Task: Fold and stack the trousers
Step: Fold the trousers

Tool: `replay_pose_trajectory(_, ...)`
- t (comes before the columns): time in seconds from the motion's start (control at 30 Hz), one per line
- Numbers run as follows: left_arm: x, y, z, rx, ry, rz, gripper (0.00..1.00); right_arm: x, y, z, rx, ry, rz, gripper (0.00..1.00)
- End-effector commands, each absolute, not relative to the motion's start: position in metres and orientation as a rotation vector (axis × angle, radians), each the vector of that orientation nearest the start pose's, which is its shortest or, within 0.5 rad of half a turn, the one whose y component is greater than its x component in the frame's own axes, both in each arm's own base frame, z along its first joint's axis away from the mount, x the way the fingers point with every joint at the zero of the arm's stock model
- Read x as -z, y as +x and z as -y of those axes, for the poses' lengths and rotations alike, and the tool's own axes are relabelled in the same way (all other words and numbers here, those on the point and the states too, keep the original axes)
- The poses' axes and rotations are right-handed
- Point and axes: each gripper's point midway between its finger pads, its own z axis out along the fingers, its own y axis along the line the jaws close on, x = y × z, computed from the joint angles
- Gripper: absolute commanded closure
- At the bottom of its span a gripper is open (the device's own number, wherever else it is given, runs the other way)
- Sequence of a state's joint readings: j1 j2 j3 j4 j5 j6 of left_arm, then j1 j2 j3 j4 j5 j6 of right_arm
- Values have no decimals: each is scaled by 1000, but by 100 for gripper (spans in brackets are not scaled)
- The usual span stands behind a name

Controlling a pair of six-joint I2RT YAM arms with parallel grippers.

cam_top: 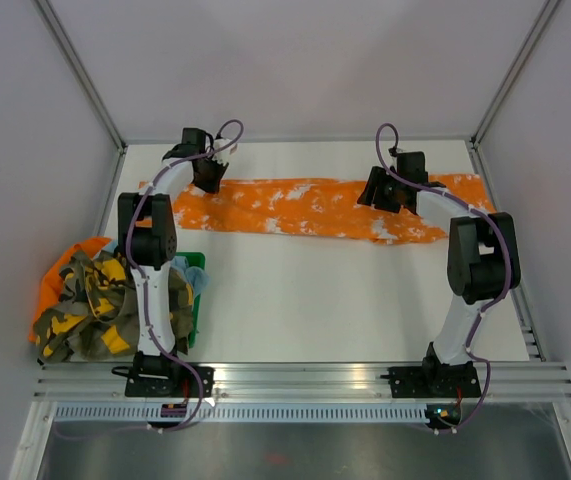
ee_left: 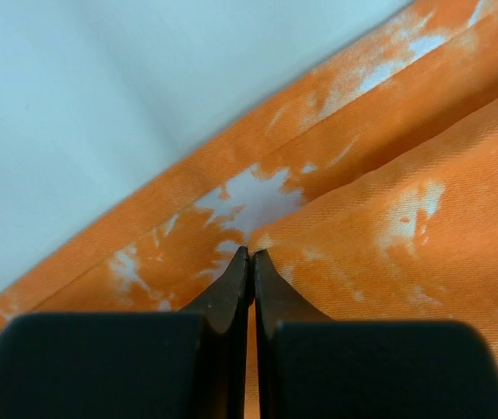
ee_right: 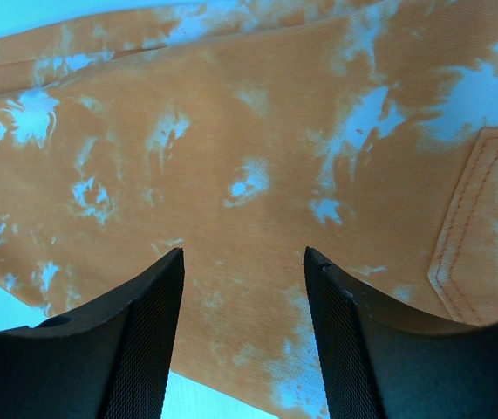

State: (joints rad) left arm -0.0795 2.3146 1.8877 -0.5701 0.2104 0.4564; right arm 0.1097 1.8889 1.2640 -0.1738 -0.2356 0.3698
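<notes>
Orange trousers with white blotches lie stretched flat across the back of the table. My left gripper is at their left end, near the far edge. In the left wrist view it is shut, with its tips pressed into a fold of the orange cloth. My right gripper hovers over the right part of the trousers. In the right wrist view it is open and empty, with the cloth spread under it and a stitched back pocket at the right.
A heap of camouflage and orange garments lies at the left edge, beside a green bin. The white table is framed by grey walls and a metal rail at the near edge.
</notes>
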Motion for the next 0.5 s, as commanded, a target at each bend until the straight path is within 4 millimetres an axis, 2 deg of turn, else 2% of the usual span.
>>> replay_pose_trajectory(0.0, -108, 584, 61, 56, 659, -2189, 98, -68, 471, -110, -505, 182, -2385, 36)
replay_pose_trajectory(0.17, -123, 594, 56, 6, 627, -2138, 98, -65, 469, -109, -502, 185, -2389, 36)
replay_pose_trajectory(0.27, -120, 599, 54, -10, 609, -2126, 98, -63, 469, -109, -503, 186, -2390, 36)
replay_pose_trajectory(0.47, -89, 603, 57, 24, 603, -2181, 98, -59, 469, -109, -497, 188, -2401, 36)
